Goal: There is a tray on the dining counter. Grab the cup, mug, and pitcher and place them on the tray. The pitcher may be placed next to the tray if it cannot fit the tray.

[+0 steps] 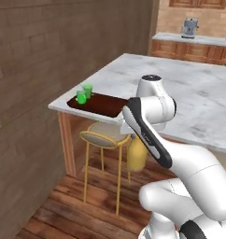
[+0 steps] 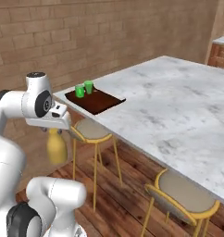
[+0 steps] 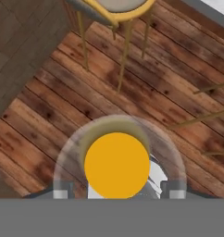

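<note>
Green cup (image 1: 88, 90) and mug (image 1: 81, 97) stand on the brown tray (image 1: 105, 105); yellow pitcher (image 2: 56, 147) hangs upright below the counter (image 2: 178, 106) edge

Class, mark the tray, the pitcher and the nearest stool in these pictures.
tray (image 2: 106, 102): right base view, bare floor near its right corner.
pitcher (image 2: 56, 147): right base view, rounded yellow body.
stool (image 2: 90, 129): right base view, padded seat top.

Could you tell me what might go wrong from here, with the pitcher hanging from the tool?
1. The pitcher hangs over the wooden floor, below the dining counter's edge; a slip would drop it.
2. Lifting it could knock it against that edge or the stool.
3. The cup and mug already stand on the tray; it may bump them.
</note>
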